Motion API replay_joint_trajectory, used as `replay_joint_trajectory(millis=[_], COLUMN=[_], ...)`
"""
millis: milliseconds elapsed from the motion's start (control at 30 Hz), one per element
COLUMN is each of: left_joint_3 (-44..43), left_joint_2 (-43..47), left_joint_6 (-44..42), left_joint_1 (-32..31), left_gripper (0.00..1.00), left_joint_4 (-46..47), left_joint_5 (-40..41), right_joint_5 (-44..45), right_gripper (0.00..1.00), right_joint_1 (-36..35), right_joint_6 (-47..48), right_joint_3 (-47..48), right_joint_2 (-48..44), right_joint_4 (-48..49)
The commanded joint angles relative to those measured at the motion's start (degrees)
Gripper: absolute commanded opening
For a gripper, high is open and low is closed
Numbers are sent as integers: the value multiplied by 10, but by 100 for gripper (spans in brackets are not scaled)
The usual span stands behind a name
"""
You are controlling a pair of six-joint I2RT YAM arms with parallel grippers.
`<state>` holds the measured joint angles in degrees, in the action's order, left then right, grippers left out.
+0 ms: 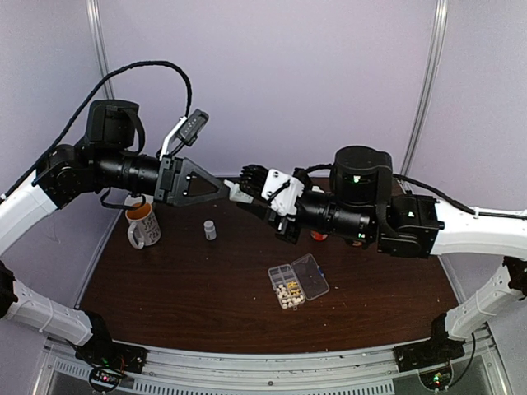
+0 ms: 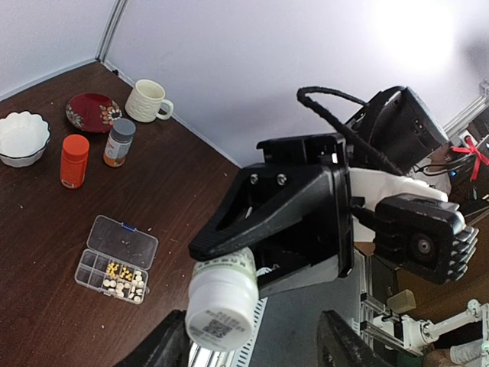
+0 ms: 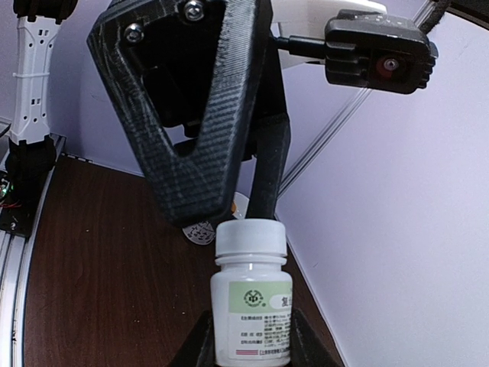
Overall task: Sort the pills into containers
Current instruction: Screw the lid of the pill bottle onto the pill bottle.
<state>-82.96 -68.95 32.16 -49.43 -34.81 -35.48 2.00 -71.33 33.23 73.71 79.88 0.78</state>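
On the dark surface (image 1: pixel 181 288), a white mug (image 1: pixel 142 224) stands far left, a small pale bottle (image 1: pixel 210 230) right of it. A white labelled bottle (image 3: pixel 252 306) is aloft. Grouped together: cream mug (image 2: pixel 147 100), red dish (image 2: pixel 92 112), white bowl (image 2: pixel 21 138), orange bottle (image 2: pixel 74 160), grey-capped amber bottle (image 2: pixel 118 142).

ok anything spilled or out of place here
Nothing stands out: the tiny cream-white pills sit inside the open clear plastic organizer box, none visibly loose on the dark brown table.
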Motion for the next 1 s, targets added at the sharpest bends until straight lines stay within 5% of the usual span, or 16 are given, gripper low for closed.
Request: replay_joint_trajectory(millis=[0, 633, 800, 967], left_joint_3=[-21, -30, -8, 40], left_joint_2=[1, -9, 9, 47], left_joint_6=[-9, -39, -140, -294], left_joint_1=[4, 4, 2, -2], left_gripper=[59, 17, 0, 0], left_joint_4=[7, -11, 9, 65], left_joint_5=[2, 2, -4, 20], right_joint_5=[10, 9, -48, -174], right_gripper=[0, 0, 0, 0], right_joint_1=[-3, -3, 1, 27], right_joint_6=[-1, -15, -66, -139], right_joint_3=[23, 49, 86, 134], right_joint_2=[5, 14, 19, 28], right_joint_4=[-15, -60, -104, -161])
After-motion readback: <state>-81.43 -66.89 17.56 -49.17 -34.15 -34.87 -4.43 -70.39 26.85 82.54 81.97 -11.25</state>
